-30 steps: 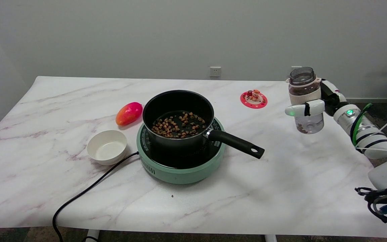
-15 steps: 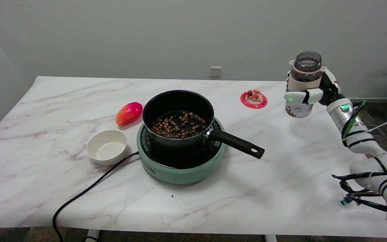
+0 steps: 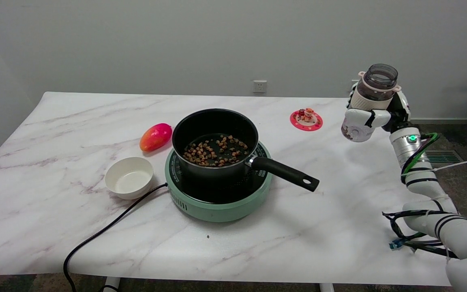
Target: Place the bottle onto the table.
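Toward the table's left edge you have a white bowl [image 3: 129,177] and, behind it, a mango [image 3: 155,136]. At the middle, the pot [image 3: 214,142] sits on the green cooker [image 3: 217,190], its handle pointing at the right edge. The red coaster [image 3: 306,119] lies near the far right corner. Your right hand [image 3: 373,117] grips the bottle [image 3: 366,104] around its body, in the air, tilted, over the right edge; I judge the marble right of the handle the likeliest landing, clear of the handle

Right robot hand [image 3: 381,115] grips tilted bottle [image 3: 369,101] above table [image 3: 339,211], far-right edge.
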Controlling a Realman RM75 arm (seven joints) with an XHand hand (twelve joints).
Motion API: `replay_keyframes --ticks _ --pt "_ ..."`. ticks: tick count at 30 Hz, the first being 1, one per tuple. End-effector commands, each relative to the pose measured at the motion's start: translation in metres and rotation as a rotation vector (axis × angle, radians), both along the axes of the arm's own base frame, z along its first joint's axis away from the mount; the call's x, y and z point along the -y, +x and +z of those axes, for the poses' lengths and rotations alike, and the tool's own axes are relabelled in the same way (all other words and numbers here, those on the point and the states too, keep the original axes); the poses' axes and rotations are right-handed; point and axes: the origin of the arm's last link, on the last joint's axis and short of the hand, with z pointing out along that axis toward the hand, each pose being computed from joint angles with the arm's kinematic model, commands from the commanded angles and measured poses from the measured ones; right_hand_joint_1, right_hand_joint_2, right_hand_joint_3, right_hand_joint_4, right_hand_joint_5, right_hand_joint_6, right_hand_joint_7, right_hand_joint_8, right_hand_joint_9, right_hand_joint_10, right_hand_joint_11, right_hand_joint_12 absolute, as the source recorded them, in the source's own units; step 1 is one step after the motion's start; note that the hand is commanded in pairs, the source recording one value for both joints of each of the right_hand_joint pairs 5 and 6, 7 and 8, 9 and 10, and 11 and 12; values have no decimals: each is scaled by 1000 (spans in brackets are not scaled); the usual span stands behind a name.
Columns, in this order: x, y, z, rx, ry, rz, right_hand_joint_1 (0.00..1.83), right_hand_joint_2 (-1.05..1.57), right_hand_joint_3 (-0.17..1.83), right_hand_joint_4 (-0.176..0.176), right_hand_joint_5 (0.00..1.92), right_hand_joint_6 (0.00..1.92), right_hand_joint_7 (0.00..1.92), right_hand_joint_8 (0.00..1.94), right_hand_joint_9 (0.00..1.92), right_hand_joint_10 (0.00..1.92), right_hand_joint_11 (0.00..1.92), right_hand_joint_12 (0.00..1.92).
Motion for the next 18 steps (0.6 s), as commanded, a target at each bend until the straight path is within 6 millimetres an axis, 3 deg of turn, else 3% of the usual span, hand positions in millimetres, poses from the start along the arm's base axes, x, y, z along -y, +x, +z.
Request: replay_keyframes --ticks 1,18 --pt "-12 -32 -10 79 -65 8 1354 1297 484 0 1920 1920 1920 1920 1416 1416 1245 1245" --pt "-8 -34 -9 4 -32 -80 1357 1296 484 0 1920 1920 1920 1920 1415 1415 1242 1242"
